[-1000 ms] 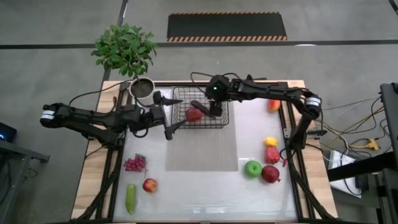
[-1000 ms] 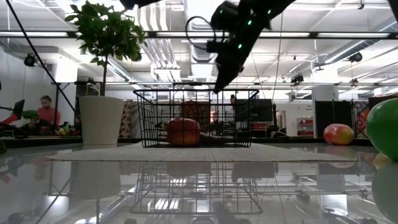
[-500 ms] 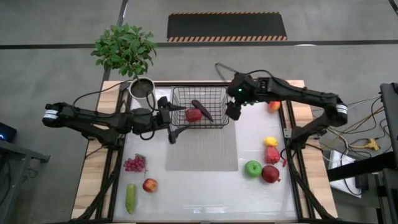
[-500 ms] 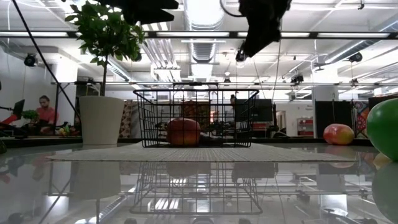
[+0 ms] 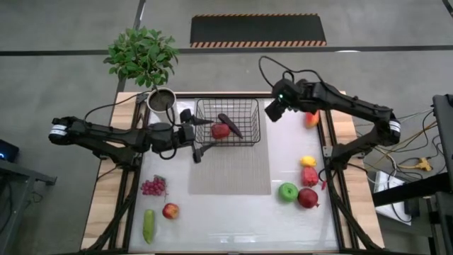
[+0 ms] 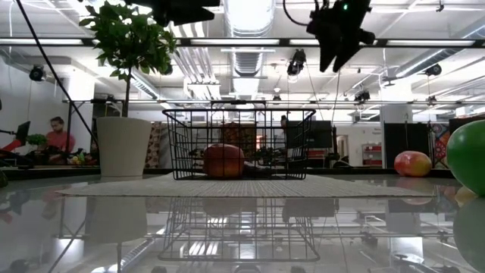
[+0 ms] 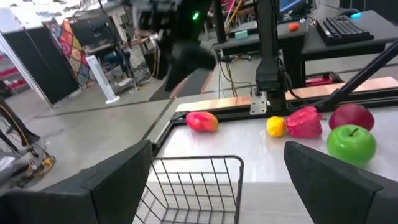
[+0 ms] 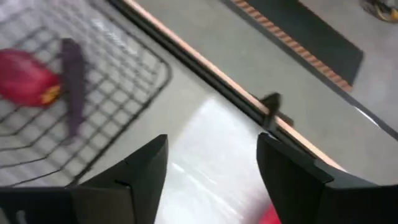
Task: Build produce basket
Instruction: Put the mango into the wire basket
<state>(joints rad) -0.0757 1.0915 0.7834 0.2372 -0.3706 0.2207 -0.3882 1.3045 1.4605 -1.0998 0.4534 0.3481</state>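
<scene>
The black wire basket (image 5: 228,122) sits on a grey mat near the table's far edge. A red apple (image 5: 220,130) and a dark eggplant (image 5: 231,124) lie on its floor. My left gripper (image 5: 200,138) is open beside the basket's left wall; its wrist view shows the basket's rim (image 7: 194,163) ahead between the fingers, untouched. My right gripper (image 5: 272,111) is open and empty, raised above the table just right of the basket (image 8: 93,81). In the low view, the right gripper (image 6: 339,34) hangs high to the right of the basket (image 6: 239,144).
A mango (image 5: 312,119) lies at the far right. A yellow pepper (image 5: 308,161), red pepper (image 5: 310,176), green apple (image 5: 287,191) and dark red apple (image 5: 308,197) lie near right. Grapes (image 5: 153,186), a red apple (image 5: 170,210) and a cucumber (image 5: 148,225) lie near left. A potted plant (image 5: 162,100) stands far left.
My right gripper has drawn away from above the basket, rising and moving toward the table's right edge. The eggplant and red apple have stayed in the basket. My left gripper has edged slightly toward the basket.
</scene>
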